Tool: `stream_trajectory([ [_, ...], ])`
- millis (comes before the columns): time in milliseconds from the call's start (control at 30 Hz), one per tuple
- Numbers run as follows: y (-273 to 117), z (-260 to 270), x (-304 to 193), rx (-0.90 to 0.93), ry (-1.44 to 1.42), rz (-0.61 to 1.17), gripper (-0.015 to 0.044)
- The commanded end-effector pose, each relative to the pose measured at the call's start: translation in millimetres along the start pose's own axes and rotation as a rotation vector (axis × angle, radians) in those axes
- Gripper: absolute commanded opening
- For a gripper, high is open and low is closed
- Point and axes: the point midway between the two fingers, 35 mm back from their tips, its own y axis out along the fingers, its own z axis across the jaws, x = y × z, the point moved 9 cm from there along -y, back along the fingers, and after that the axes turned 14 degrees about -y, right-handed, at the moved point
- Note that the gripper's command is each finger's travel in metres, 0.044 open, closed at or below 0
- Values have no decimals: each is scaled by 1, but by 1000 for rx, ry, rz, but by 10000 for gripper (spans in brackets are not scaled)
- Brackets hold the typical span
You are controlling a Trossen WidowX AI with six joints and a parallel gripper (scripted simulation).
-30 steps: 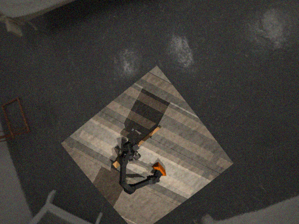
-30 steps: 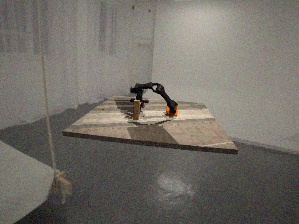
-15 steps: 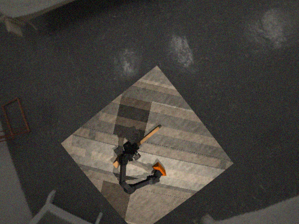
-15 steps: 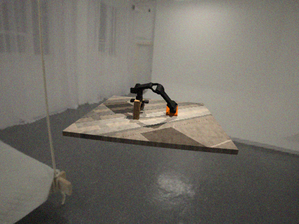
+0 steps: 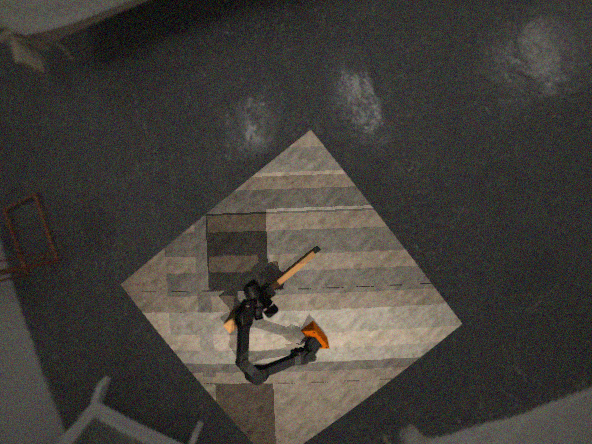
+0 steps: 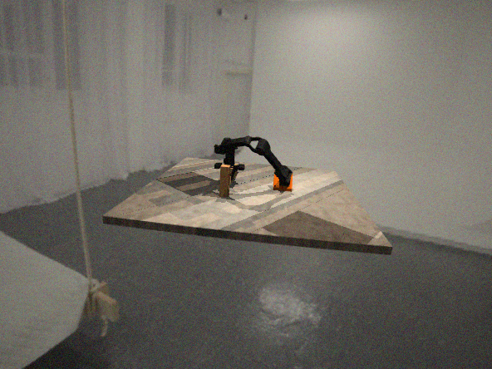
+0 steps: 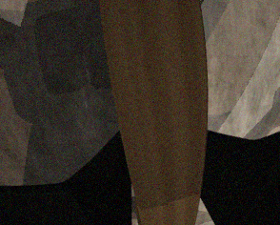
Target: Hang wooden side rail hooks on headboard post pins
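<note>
The wooden side rail (image 5: 296,268) (image 7: 157,92) is a long bar lying diagonally across the table (image 5: 380,315) (image 6: 316,224). My gripper (image 5: 257,296) (image 6: 228,166) (image 7: 147,130) is shut on the rail close to its lower-left end. In the wrist view the rail runs straight down the frame between my dark fingers. The headboard post (image 5: 230,326) (image 6: 224,183) is a short upright wooden block at that end of the rail, right in front of my gripper in the exterior view. The hooks, the slot and the pins are hidden. The rail's far end (image 5: 315,251) looks dark.
The arm's orange base (image 5: 316,334) (image 6: 282,183) stands on the table to the right of the post. The table is a floating wooden slab with open edges all round. A rope (image 6: 76,154) and a pale bed corner are at the far left, off the table.
</note>
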Motion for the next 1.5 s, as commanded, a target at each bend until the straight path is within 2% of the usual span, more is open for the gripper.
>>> stream_trajectory([
  [0, -6, 1, -4, 15, -4, -9, 0],
  [1467, -6, 2, -8, 15, -4, -9, 0],
])
